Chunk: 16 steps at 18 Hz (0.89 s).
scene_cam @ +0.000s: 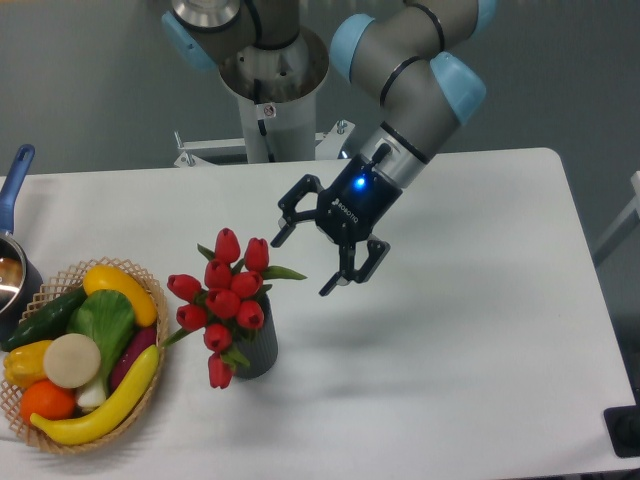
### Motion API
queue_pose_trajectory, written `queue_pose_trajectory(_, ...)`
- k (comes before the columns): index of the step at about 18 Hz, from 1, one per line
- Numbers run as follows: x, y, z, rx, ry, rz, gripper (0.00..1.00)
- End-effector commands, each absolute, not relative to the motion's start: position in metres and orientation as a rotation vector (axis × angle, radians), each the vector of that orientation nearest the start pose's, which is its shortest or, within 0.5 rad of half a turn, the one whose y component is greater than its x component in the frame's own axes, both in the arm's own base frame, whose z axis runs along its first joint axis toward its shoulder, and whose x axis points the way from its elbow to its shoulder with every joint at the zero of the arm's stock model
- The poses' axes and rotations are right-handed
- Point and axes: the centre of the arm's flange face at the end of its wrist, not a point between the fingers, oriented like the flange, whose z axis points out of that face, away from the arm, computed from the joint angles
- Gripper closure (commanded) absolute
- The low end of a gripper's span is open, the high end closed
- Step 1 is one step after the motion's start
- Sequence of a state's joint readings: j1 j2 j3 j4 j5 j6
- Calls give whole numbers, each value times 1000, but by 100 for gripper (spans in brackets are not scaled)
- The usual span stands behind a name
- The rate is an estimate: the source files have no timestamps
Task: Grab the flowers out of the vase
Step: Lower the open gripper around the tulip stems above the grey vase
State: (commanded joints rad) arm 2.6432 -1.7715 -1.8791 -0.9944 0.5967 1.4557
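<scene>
The flowers [225, 297], red tulip buds with green leaves, stand in the vase [260, 348], a small dark grey ribbed cylinder left of the table's middle. One bud droops down beside the vase's left wall. My gripper [303, 264] hangs open above the table just right of the flowers' top, its fingers spread and pointing down-left. Nothing sits between the fingers, and a small gap separates them from the nearest bud and leaf.
A wicker basket [60, 440] with a banana, cucumber, orange and other vegetables sits at the left front. A metal pot with a blue handle [14, 180] is at the left edge. The robot base [270, 95] stands behind the table.
</scene>
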Motion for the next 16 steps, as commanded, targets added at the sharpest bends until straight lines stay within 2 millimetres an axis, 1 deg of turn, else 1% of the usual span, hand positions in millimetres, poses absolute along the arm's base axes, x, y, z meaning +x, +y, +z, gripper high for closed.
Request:
queue_pose_trajectory(3, -357, 449, 331, -2132, 467, -291, 0)
queue_pose_trajectory(8, -348, 457, 324, -2128, 475, -323, 0)
queue_pose_trajectory(11, -347, 459, 319, -2130, 476, -331, 0)
queue_pose_trajectory(16, -341, 465, 319, -2127, 490, -343, 0)
